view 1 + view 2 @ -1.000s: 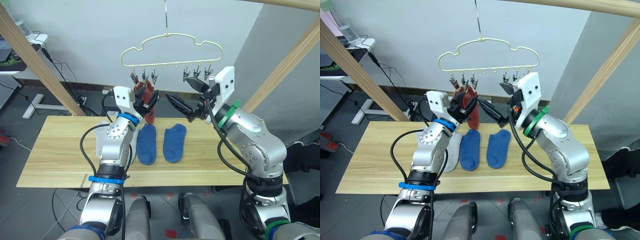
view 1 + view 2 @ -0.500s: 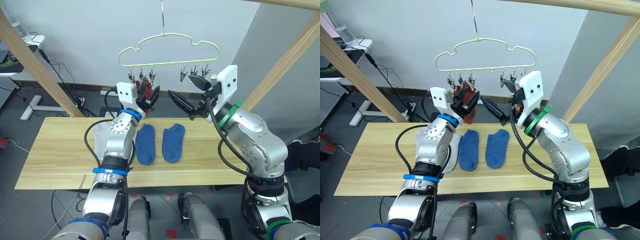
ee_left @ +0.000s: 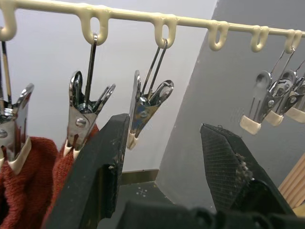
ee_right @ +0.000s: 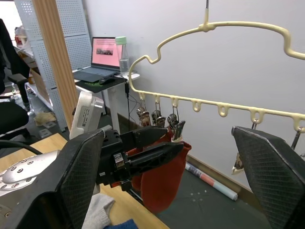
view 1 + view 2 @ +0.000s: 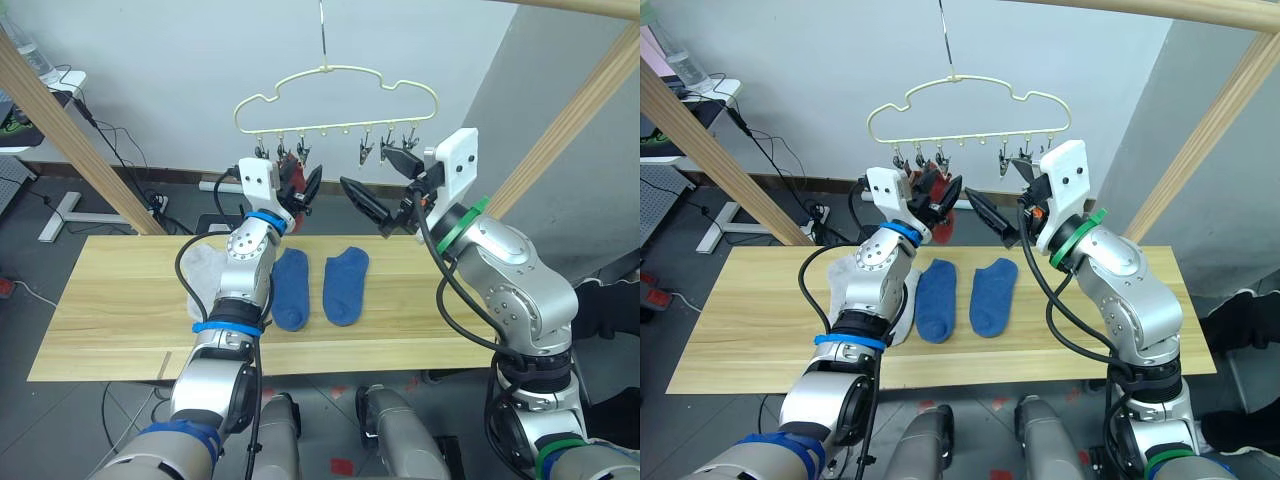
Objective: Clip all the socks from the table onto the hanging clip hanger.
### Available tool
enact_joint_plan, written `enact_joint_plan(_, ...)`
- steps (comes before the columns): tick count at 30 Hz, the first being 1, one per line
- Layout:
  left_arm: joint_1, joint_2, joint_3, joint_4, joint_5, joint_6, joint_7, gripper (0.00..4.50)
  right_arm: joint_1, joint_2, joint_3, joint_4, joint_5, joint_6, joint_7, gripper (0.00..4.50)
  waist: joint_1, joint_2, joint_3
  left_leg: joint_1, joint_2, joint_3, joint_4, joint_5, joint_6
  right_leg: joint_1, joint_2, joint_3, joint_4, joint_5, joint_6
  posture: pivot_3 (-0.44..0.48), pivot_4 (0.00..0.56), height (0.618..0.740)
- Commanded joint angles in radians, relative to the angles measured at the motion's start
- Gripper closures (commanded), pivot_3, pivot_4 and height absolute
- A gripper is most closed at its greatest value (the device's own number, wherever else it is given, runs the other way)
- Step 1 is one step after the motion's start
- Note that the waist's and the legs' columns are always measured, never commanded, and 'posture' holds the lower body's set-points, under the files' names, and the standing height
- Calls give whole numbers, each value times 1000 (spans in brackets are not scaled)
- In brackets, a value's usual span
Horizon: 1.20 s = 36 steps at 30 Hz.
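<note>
2 blue socks (image 5: 318, 287) and a light grey sock (image 5: 202, 272) lie on the pale wooden table (image 5: 110, 310).

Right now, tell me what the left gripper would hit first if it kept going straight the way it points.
Likely the third metal clip on the clip hanger: it hangs just ahead of the open left gripper, though depth is uncertain.

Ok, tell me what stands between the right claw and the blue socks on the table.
Nothing visible does. The right claw hangs open up by the clip hanger; the two blue socks lie flat on the table below it, with open air between.
</note>
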Motion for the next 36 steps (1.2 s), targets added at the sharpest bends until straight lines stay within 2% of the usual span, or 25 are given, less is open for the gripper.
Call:
enact_joint_plan(1,-47,-3,13,16,3,-45,-1,1898,-16,-9,-6,-49,8,-15,-3,0,-1,0,0,0,0,0,0,0,0,0,0,0,0,0,0,-142,234,740)
enact_joint_plan(10,-84,-9,20,59,3,-70,-3,1898,-18,-13,-7,-45,7,-16,-5,0,-9,0,0,-1,0,1,-1,-1,2,1,0,1,-7,2,3,-144,236,740)
enact_joint_plan(36,-123,-27,19,66,3,-61,-21,1898,-28,-9,3,-24,-7,-36,-11,0,-16,0,0,-2,0,1,-1,-1,2,1,0,1,-7,2,3,-147,235,740)
